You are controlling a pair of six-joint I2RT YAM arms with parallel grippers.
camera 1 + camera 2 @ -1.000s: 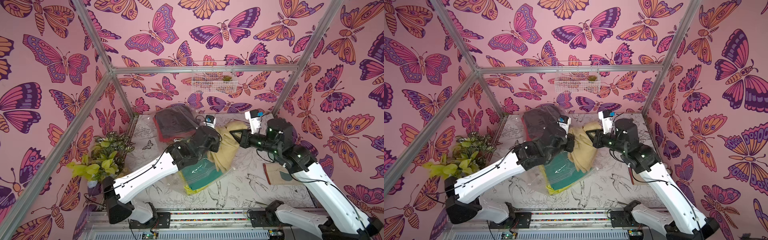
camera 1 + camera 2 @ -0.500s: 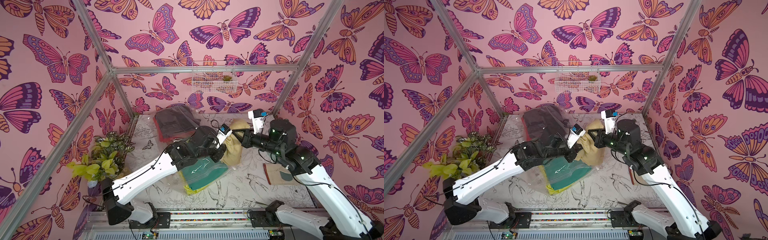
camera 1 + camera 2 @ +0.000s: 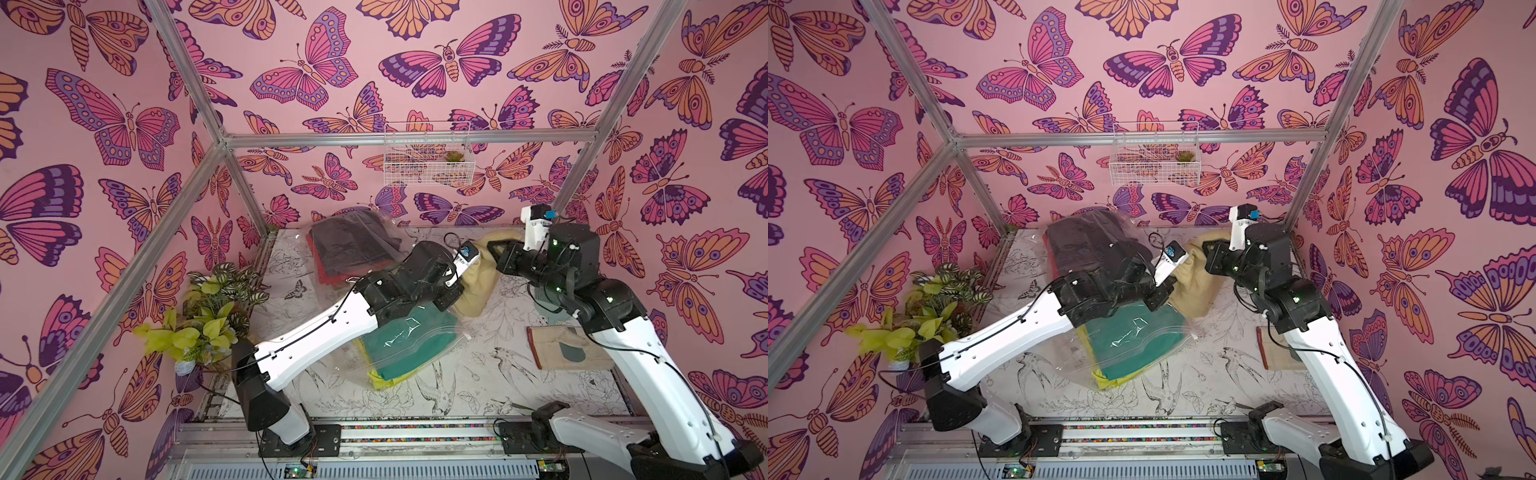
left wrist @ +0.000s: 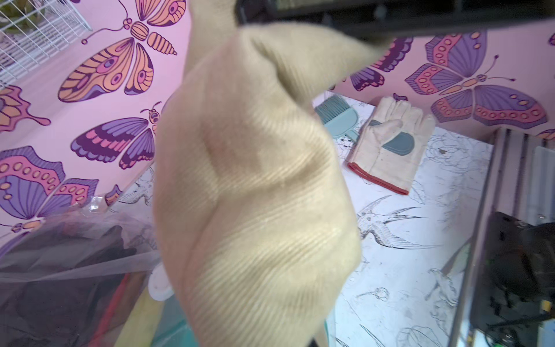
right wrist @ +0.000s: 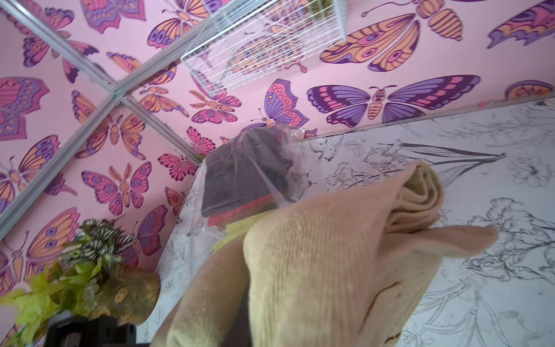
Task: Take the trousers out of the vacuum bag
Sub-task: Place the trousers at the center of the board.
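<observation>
Now right jaws pinch tan trousers (image 3: 477, 296), left jaws pinch them too; vacuum bag (image 3: 397, 230) holds teal trousers (image 3: 407, 337).

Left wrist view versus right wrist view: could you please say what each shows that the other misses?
Only the left wrist view shows the pale work glove with a grey patch and the teal hand brush. Only the right wrist view shows the leafy green potted plant. Both show the tan corduroy trousers, the crinkly transparent vacuum bag and the white wire basket.
</observation>
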